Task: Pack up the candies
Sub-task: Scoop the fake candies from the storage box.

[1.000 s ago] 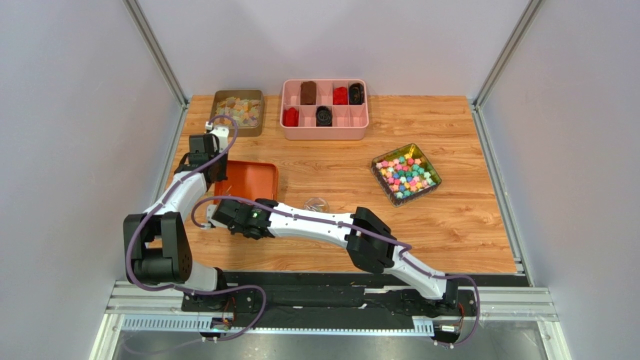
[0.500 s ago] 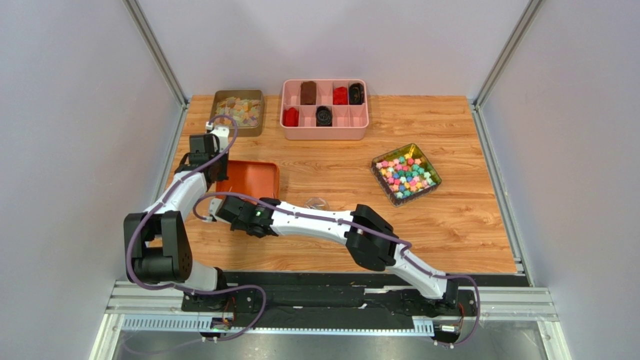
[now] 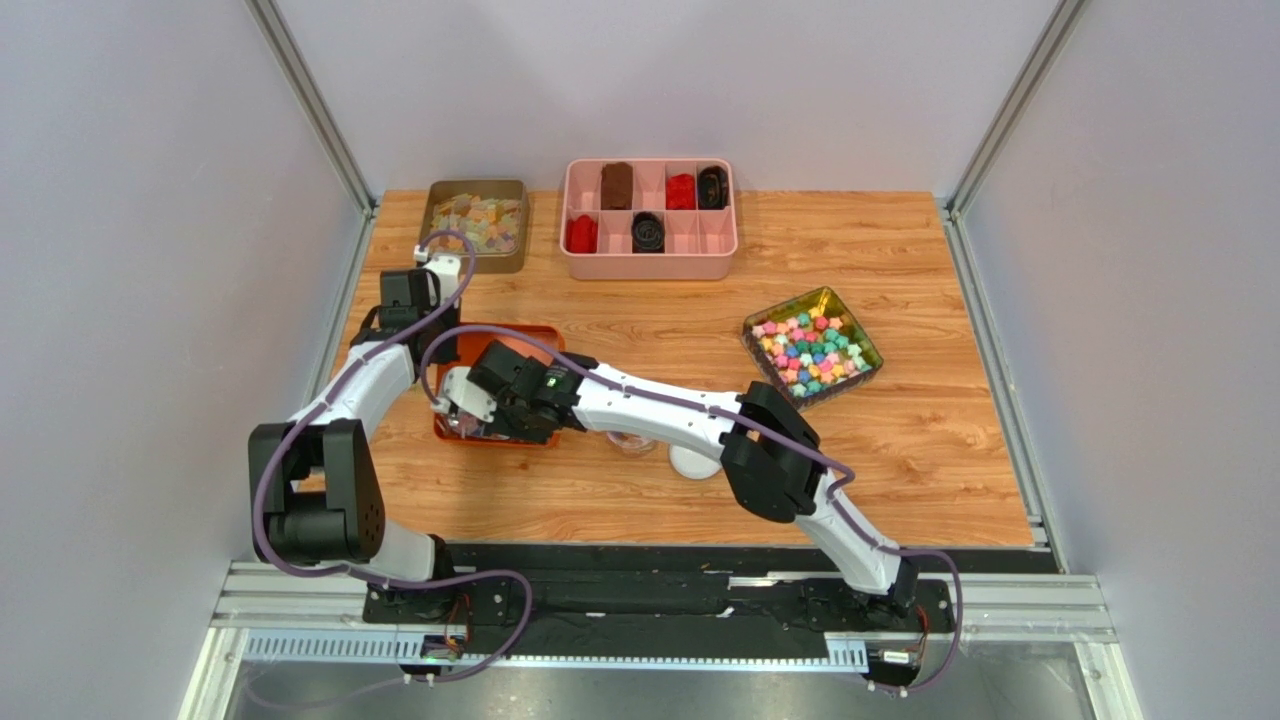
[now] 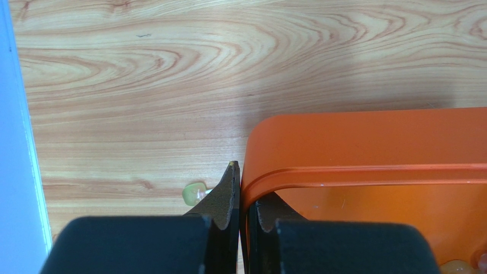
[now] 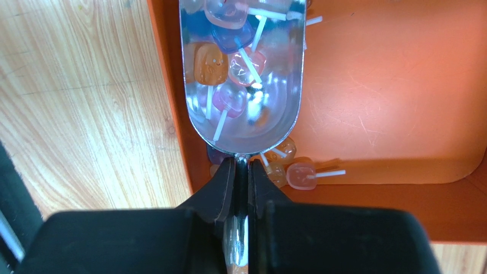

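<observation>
**A:** Where are the candies (image 5: 228, 57)?

**B:** Most are heaped in the steel scoop (image 5: 270, 123), upper centre of the right wrist view, over the orange tray (image 5: 388, 85). A few lie on the tray floor. One stray green candy (image 4: 193, 194) sits on the bench (image 4: 143, 85).

**A:** And the jaws?

**B:** The right gripper (image 5: 241, 171) pinches the scoop's handle. The left gripper (image 4: 246, 188) clamps the tray's wall.

**A:** How will they handle?

**B:** Light, hard and slick, I judge. Scoop them, or pinch one by its stick. The sticks point every way. The scoop's long axis runs bottom to top of the frame, mouth uppermost.

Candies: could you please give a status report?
Left gripper shut on orange tray. Right gripper shut on scoop, candies aboard, over tray. One stray candy on table.
</observation>
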Available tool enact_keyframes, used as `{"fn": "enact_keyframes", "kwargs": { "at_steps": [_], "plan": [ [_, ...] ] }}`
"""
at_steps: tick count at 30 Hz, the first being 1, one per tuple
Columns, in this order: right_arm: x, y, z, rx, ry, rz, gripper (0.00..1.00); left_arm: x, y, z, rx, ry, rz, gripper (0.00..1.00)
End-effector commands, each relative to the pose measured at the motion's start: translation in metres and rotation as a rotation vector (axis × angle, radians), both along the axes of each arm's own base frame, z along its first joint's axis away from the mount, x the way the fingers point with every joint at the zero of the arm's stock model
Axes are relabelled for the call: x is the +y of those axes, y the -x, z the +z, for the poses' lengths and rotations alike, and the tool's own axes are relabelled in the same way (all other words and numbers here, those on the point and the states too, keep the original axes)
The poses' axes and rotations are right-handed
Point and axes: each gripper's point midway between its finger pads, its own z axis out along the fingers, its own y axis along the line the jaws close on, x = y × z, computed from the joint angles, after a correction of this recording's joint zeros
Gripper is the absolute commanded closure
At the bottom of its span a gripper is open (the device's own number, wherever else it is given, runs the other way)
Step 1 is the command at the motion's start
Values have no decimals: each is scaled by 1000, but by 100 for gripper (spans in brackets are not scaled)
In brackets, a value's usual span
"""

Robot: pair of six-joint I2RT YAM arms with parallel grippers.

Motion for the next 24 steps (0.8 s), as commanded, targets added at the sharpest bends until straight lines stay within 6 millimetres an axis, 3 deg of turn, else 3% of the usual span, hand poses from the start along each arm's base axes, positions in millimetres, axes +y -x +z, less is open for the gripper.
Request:
{"fn": "enact_keyframes", "kwargs": {
  "at_steps": [1, 5, 9, 24],
  "plan": [
    [7, -5, 41, 12, -115, 21, 100, -14, -17, 24, -73, 74, -25, 100],
    [4, -19, 39, -24, -109, -36, 100, -16, -16, 24, -71, 78, -35, 100],
    [5, -19, 44, 0, -135, -34, 100, -16, -16, 23, -68, 79, -37, 100],
    [2, -7, 94, 18, -197, 36, 100, -16, -17, 16, -37, 80, -40, 100]
  ]
}}
